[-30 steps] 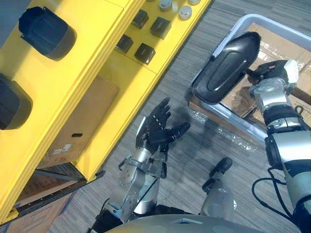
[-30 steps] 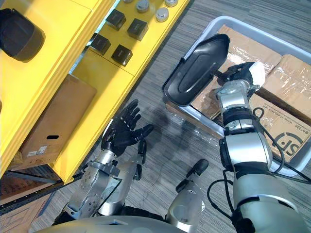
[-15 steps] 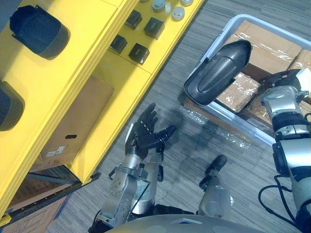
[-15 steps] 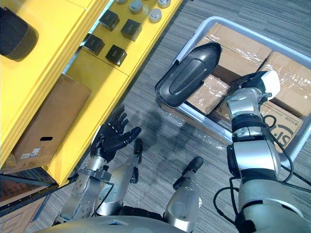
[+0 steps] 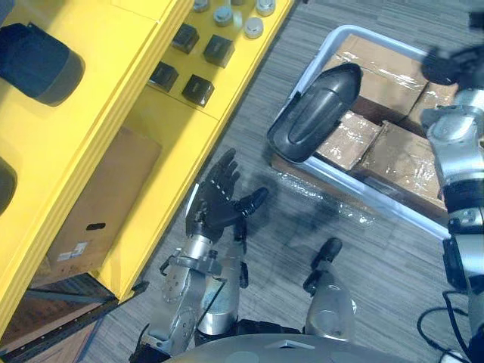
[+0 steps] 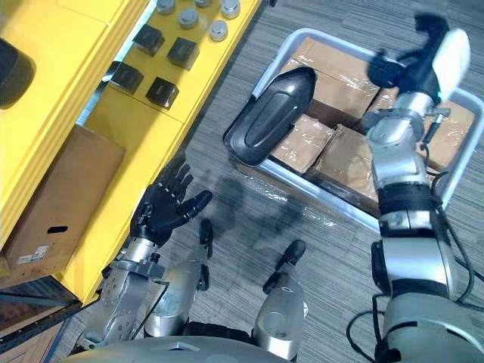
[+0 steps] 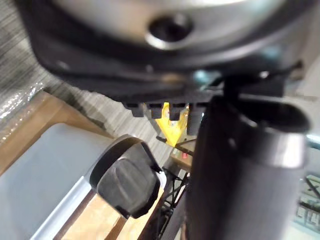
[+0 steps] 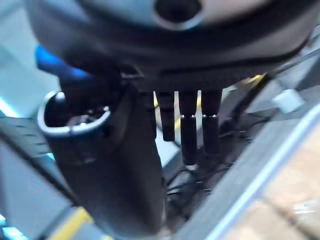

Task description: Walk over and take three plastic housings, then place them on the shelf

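Resting on the left rim of the grey tray [image 6: 340, 206], the dark plastic housing [image 5: 316, 115] lies partly on the wrapped cardboard boxes [image 5: 401, 155] inside it. The right robot hand [image 6: 412, 64] hangs above the tray's far side, apart from the housing, with its fingers curled and holding nothing. The left robot hand [image 5: 218, 204] hovers open, fingers spread, over the floor beside the yellow shelf [image 5: 113, 113], where another dark housing [image 5: 34, 64] sits on the top board.

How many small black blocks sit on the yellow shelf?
4 on the yellow shelf: two black blocks beside the grey caps, two nearer the robot. More may be hidden.
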Motion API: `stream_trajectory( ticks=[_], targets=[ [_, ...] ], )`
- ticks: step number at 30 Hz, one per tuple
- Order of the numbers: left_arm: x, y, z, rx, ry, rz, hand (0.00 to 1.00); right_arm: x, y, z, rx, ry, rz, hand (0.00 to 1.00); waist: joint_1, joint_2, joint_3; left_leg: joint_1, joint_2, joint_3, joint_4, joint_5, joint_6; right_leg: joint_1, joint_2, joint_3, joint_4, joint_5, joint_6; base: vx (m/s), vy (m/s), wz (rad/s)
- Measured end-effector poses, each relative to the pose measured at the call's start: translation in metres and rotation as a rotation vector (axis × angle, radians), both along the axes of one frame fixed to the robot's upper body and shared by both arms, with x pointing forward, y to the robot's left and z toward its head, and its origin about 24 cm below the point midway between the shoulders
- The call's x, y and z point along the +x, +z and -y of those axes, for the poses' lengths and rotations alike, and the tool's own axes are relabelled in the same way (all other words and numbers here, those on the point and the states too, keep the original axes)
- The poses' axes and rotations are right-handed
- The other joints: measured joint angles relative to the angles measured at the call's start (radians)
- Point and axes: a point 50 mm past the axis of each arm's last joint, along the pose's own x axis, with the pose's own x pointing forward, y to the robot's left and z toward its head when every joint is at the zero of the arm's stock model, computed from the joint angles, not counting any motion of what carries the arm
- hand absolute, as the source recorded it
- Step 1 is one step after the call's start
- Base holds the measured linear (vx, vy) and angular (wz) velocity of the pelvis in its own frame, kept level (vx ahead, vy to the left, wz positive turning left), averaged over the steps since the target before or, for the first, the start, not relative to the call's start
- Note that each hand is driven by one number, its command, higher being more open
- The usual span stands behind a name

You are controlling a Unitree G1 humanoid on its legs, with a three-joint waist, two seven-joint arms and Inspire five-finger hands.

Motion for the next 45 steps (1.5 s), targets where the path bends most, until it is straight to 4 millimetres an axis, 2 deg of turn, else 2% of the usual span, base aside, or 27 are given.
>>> stream_trajectory(
  ticks=[1,3,5,7,8,12,17,23,30,37,42,45],
  targets=[
    [0.001,0.001,-0.001,0.006,0.004,0.006,1.0,-0.003,-0.004,-0.021,-0.016,0.121,0.035,1.0,-0.002,-0.01,-0.005,0.002,0.0,0.002,0.0,-0.001,-0.001,-0.003,0.0,0.005,0.0,0.0,0.0,0.03,-0.04,-0.09],
    [0.002,0.002,-0.002,0.03,0.009,0.017,1.0,-0.006,-0.018,-0.044,-0.021,0.25,0.034,1.0,-0.002,-0.023,-0.012,0.005,0.0,0.006,0.0,-0.003,-0.001,-0.002,0.0,0.008,0.0,-0.001,0.0,0.02,-0.031,-0.05],
    [0.002,0.002,-0.004,0.043,0.016,0.022,1.0,-0.005,-0.049,-0.078,-0.018,0.422,-0.06,1.0,0.002,-0.04,-0.019,0.008,-0.002,0.007,-0.001,-0.005,-0.002,0.001,-0.003,0.007,0.001,-0.004,-0.001,0.0,0.0,0.0],
    [0.003,0.003,-0.005,0.045,0.021,0.025,1.0,-0.004,-0.069,-0.099,-0.001,0.517,-0.148,1.0,0.006,-0.042,-0.021,0.01,-0.003,0.004,-0.001,-0.009,-0.002,0.004,-0.005,0.003,0.003,-0.007,0.001,-0.01,-0.009,0.04],
    [0.004,0.003,-0.007,0.048,0.029,0.024,1.0,-0.004,-0.088,-0.117,-0.007,0.616,-0.248,1.0,0.011,-0.042,-0.021,0.009,-0.004,-0.001,-0.002,-0.009,-0.002,0.006,-0.006,-0.003,0.005,-0.01,0.003,-0.02,-0.021,0.11],
    [0.004,0.003,-0.01,0.091,0.045,0.026,1.0,-0.007,-0.112,-0.141,-0.045,0.742,-0.403,1.0,0.03,-0.042,-0.021,0.009,-0.004,-0.015,-0.002,-0.006,-0.002,0.02,-0.006,-0.022,0.005,-0.017,-0.003,-0.01,-0.02,0.13],
    [0.001,0.0,-0.017,0.096,0.083,0.006,1.0,-0.006,-0.115,-0.143,-0.033,0.743,-0.436,1.0,0.031,-0.049,-0.024,0.006,-0.007,-0.031,-0.004,-0.002,-0.001,0.029,-0.008,-0.041,0.005,-0.018,-0.002,0.0,-0.019,0.1],
    [-0.002,-0.004,-0.022,0.101,0.104,-0.015,1.0,-0.006,-0.129,-0.141,0.01,0.695,-0.502,1.0,0.028,-0.057,-0.029,-0.003,-0.006,-0.031,-0.004,-0.002,-0.001,0.02,-0.007,-0.041,0.005,-0.018,-0.001,0.0,-0.005,0.0],
    [-0.002,-0.004,-0.022,0.1,0.111,-0.018,1.0,-0.008,-0.147,-0.128,0.057,0.614,-0.572,1.0,0.025,-0.057,-0.028,-0.002,-0.005,-0.024,-0.003,-0.004,-0.001,0.014,-0.006,-0.031,0.005,-0.018,-0.002,-0.01,-0.014,-0.03],
    [-0.003,-0.004,-0.024,0.101,0.12,-0.021,1.0,-0.024,-0.173,-0.111,0.12,0.581,-0.677,1.0,0.021,-0.062,-0.028,-0.002,-0.003,-0.006,0.001,-0.011,-0.003,0.002,-0.005,-0.01,0.007,-0.018,-0.001,-0.01,-0.022,-0.08],
    [-0.003,-0.003,-0.027,0.104,0.135,-0.016,1.0,-0.028,-0.177,-0.105,0.137,0.562,-0.68,1.0,0.001,-0.092,-0.027,0.001,-0.001,0.011,0.006,-0.021,-0.006,-0.008,-0.003,0.011,0.007,-0.018,-0.002,-0.01,-0.022,-0.11],
    [-0.003,-0.003,-0.03,0.11,0.144,-0.017,1.0,-0.028,-0.176,-0.093,0.17,0.504,-0.671,1.0,0.0,-0.105,-0.028,0.001,-0.001,0.024,0.021,-0.031,-0.002,-0.01,-0.004,0.024,0.007,-0.018,-0.002,0.0,-0.015,-0.11]
  ],
)
